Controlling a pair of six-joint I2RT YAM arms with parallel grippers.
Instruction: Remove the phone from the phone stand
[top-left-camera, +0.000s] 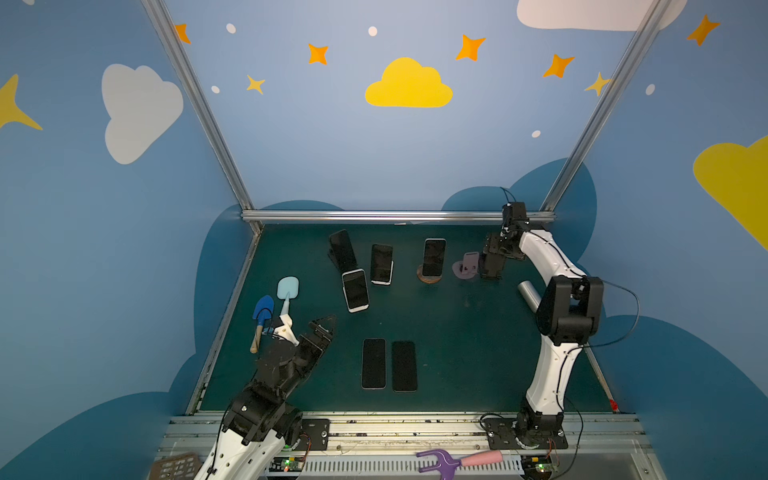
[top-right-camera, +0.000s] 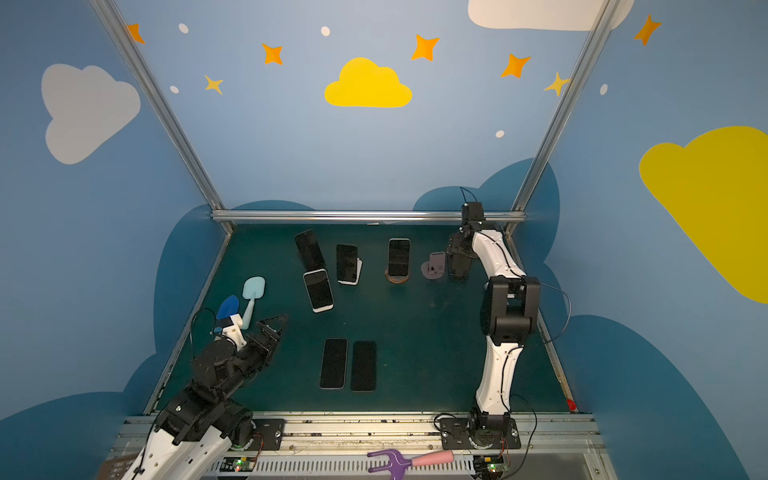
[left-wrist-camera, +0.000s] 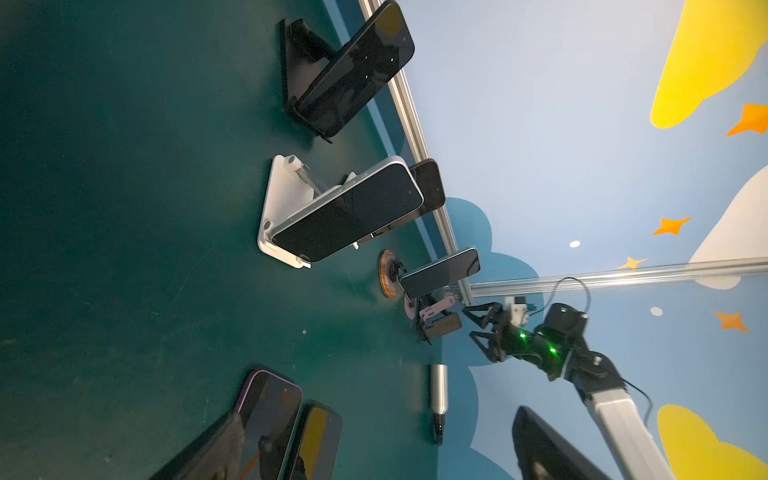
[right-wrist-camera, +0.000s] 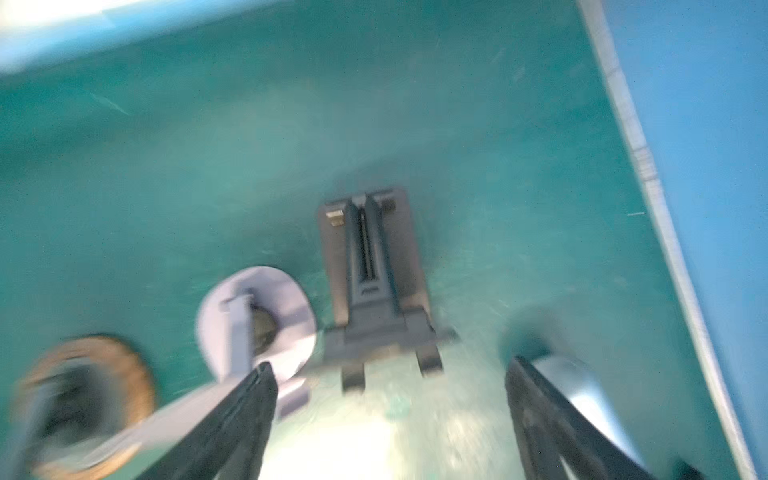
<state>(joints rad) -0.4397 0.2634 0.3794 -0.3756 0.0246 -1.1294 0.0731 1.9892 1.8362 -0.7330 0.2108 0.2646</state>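
Dark-screened phones lean on a black stand (top-left-camera: 343, 249), a white stand (top-left-camera: 381, 264) and a round wooden stand (top-left-camera: 434, 257). A white-edged phone (top-left-camera: 355, 289) rests tilted in front of them on a white stand (left-wrist-camera: 286, 199). Two more phones (top-left-camera: 374, 363) (top-left-camera: 404, 365) lie flat near the front. My right gripper (top-left-camera: 492, 270) points down at the back right with its jaws open and nothing between them. Just ahead of it stand a black phone stand (right-wrist-camera: 374, 282) with no phone and a pink stand (right-wrist-camera: 257, 320). My left gripper (top-left-camera: 326, 326) hangs open and empty at the front left.
Two toy shovels, dark blue (top-left-camera: 263, 309) and light blue (top-left-camera: 287, 289), lie by the left wall. A silver cylinder (top-left-camera: 528, 293) lies beside the right arm. A purple fork with a pink handle (top-left-camera: 449, 459) rests on the front rail. An aluminium rail (top-left-camera: 395, 216) closes the back.
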